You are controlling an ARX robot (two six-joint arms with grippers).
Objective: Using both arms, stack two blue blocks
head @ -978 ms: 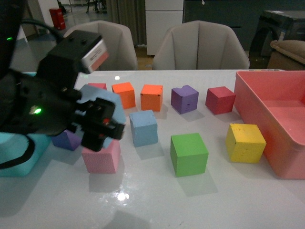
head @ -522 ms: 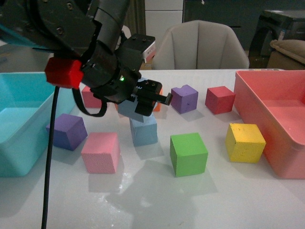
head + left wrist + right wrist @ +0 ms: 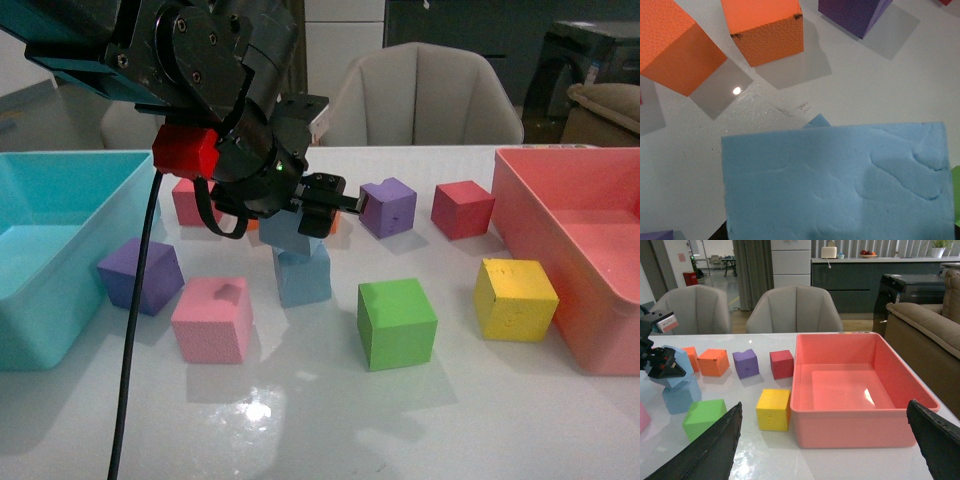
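**A:** The upper blue block (image 3: 288,236) is now right over the lower blue block (image 3: 303,277), tilted, at about 10 o'clock from the green cube (image 3: 397,322). A second ago it was way over by the pink cube (image 3: 211,318).

**B:** Yep, the left claw (image 3: 300,224) is pinching it. Can't tell if it's sitting flat yet. The right claw (image 3: 825,405) is spread wide with nothing in it, off at 3 o'clock near the pink bin (image 3: 850,430).

**A:** So I'd guess letting go is next, once it's squared up.
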